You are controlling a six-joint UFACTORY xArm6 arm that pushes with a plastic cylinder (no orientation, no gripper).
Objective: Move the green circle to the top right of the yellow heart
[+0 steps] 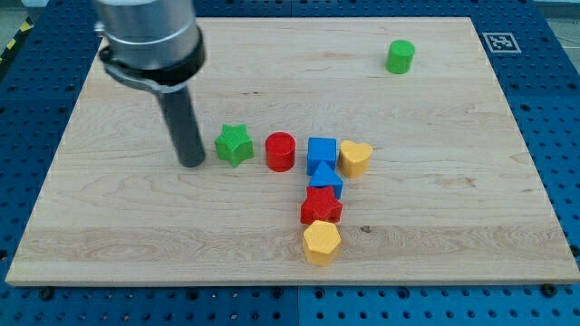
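Green circle [400, 56] one, yellow heart [354, 158] one, well apart; my tip [192, 164] beside green star [234, 144].

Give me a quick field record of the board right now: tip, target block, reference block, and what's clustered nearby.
tip: my tip at the view's left, just left of the green star
target: green circle, alone near the view's top right
reference: yellow heart, touching the blue cube
cluster: red cylinder, blue triangle, red star, yellow hexagon
task status: not yet done
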